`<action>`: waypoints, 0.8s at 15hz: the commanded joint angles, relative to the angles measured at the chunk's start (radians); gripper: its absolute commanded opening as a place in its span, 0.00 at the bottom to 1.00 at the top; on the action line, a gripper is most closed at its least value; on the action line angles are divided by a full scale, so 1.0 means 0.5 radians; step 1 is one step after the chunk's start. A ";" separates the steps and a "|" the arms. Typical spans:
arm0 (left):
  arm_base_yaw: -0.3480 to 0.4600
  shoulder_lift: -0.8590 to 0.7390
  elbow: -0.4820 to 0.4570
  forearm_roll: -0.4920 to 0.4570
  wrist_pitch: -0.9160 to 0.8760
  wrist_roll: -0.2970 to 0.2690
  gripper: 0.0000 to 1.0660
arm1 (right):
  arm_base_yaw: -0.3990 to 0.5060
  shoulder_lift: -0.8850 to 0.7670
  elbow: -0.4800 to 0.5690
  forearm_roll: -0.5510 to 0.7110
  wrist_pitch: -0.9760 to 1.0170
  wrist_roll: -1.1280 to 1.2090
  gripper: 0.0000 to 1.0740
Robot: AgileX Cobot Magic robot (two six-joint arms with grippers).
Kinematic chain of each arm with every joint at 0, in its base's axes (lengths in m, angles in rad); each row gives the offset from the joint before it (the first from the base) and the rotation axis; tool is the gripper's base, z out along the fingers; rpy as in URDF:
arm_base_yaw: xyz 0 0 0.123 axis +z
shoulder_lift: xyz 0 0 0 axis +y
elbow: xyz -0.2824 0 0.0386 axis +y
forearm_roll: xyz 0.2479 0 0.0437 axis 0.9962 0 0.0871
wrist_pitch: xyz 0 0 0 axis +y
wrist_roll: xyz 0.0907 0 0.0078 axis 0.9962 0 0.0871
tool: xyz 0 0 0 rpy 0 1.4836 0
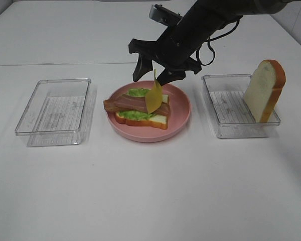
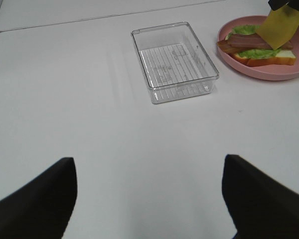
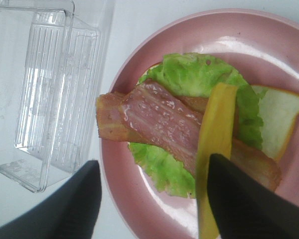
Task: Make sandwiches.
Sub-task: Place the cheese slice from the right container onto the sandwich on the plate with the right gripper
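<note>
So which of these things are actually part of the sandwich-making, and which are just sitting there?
Part of the job:
- bread slice with lettuce and bacon, on the pink plate
- cheese slice, hanging on edge over the bacon at the right gripper
- second bread slice, leaning in the right clear tray

Just there:
- left clear tray, nothing in it
- left gripper, open, away from the food

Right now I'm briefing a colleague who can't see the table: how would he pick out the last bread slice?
Find the pink plate at the table's middle, then the clear tray to its right. The bread slice leans upright in that tray's far-right corner, the only loose slice, white with an orange-brown crust.
</note>
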 commanded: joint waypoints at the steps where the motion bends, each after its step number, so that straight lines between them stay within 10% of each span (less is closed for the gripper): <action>1: -0.008 -0.008 0.006 -0.016 -0.020 -0.006 0.72 | 0.002 0.002 0.002 0.058 0.018 -0.038 0.46; 12: -0.008 -0.008 0.006 -0.016 -0.020 -0.006 0.72 | 0.048 0.002 0.002 0.326 0.024 -0.234 0.43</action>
